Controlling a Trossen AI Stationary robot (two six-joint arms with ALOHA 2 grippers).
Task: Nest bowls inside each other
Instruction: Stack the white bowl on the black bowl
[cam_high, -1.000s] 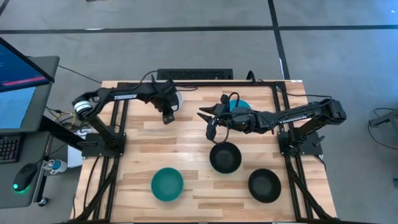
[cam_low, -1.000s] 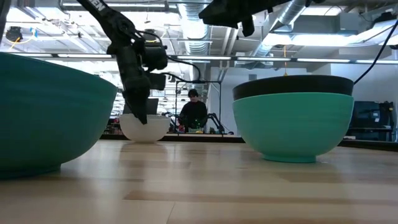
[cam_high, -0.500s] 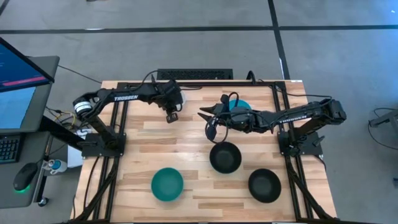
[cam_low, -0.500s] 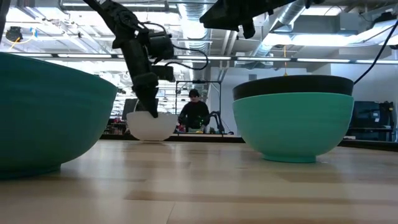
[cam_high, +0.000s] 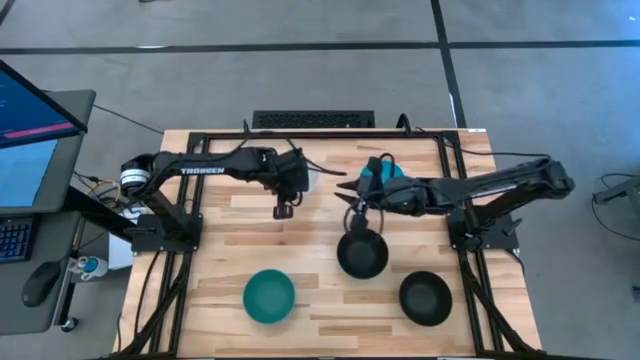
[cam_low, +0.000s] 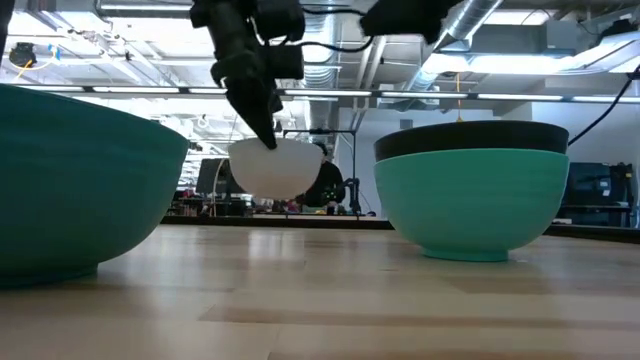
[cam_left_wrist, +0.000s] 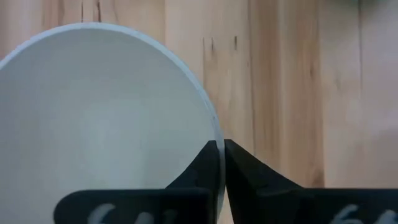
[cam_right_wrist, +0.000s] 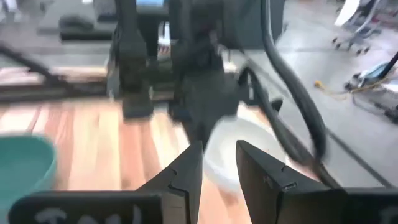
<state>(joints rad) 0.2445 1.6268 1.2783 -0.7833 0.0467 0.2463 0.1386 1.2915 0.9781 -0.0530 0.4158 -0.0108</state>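
Note:
A white bowl (cam_low: 275, 167) hangs above the table's far middle, with my left gripper (cam_left_wrist: 219, 152) shut on its rim. In the high view only a sliver of the white bowl (cam_high: 308, 182) shows beside the left arm. My right gripper (cam_high: 355, 215) hovers open over a black bowl (cam_high: 362, 253), touching nothing. In the low view, a black bowl (cam_low: 470, 135) sits nested in a cyan bowl (cam_low: 470, 205). Another cyan bowl (cam_high: 377, 176) rests on the table, partly hidden under the right arm. A teal-green bowl (cam_high: 269, 296) and a second black bowl (cam_high: 425, 297) stand near the front edge. My left gripper pinches the white bowl's rim (cam_left_wrist: 214, 134), one finger inside the bowl and one outside its wall. The fingers (cam_low: 262, 125) come from above, pointing down. The bowl hangs below them, lifted clear of the table with its mouth roughly up.
Black frame rails (cam_high: 195, 200) run along both sides of the wooden table (cam_high: 320, 320). A keyboard (cam_high: 313, 120) lies at the far edge. A person (cam_low: 325, 185) shows in the room beyond the table, behind the white bowl.
My left gripper has shut on the white bowl's rim, lifted the bowl clear of the table and carried it toward the table's right. My right gripper has shifted a little toward the black bowl below it, staying open.

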